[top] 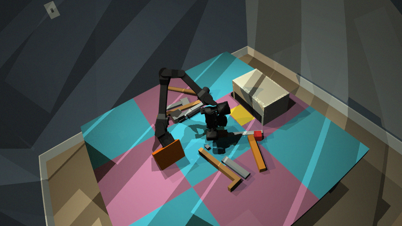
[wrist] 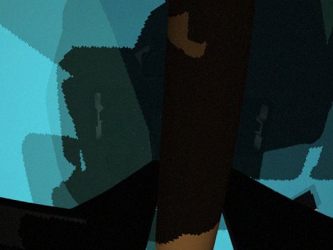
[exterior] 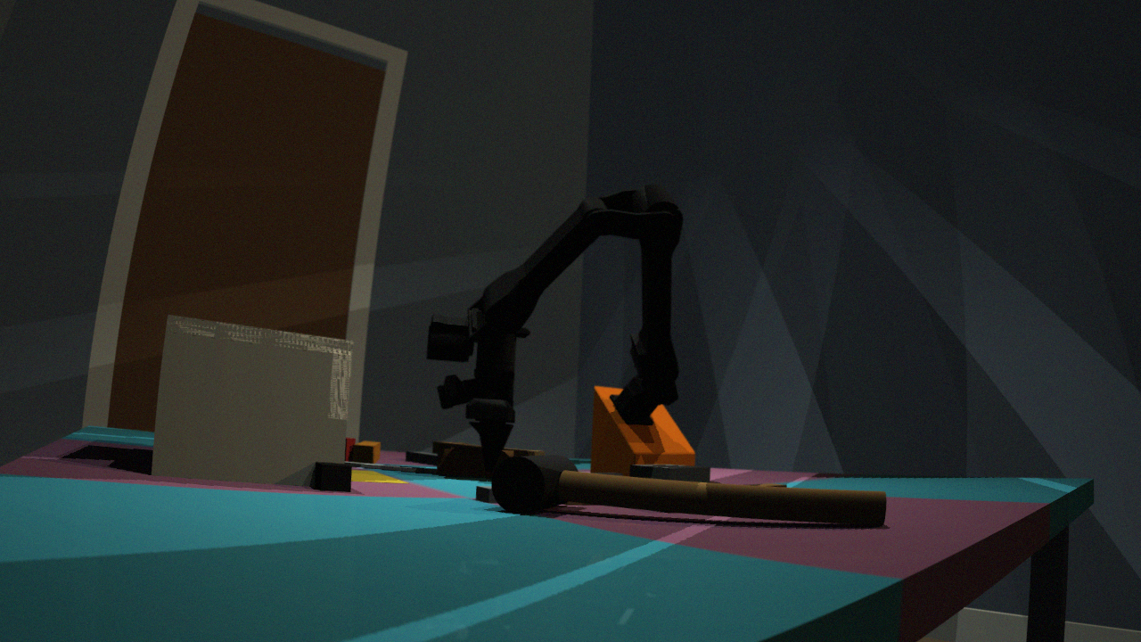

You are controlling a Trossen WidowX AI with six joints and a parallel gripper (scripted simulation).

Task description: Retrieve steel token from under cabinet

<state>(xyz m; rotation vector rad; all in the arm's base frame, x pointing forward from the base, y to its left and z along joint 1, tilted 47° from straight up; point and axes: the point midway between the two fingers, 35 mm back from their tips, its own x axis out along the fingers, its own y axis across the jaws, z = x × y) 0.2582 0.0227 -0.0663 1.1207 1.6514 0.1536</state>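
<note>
My gripper (top: 212, 136) (exterior: 494, 456) (wrist: 188, 170) points down, shut on the brown handle (top: 222, 133) (wrist: 201, 104) of a long tool. Its thin pale metal blade (top: 245, 133) reaches right, low over the table, to beside the red cube (top: 257, 135); I cannot tell whether they touch. The pale cabinet (top: 261, 87) (exterior: 247, 399) stands at the back, with dark vent slots along its lower front. The yellow marked area (top: 241, 115) (exterior: 376, 476) lies in front of it, no token visible on it. The steel token is not visible in any view.
An orange bar (top: 256, 153) lies near the red cube. An L-shaped wooden stick (top: 218, 164), a grey bar (top: 236, 167) and a small grey cube (top: 207, 147) lie nearer the front. A mallet (top: 182, 90) (exterior: 718, 498) and grey-headed tools (top: 176, 115) lie left.
</note>
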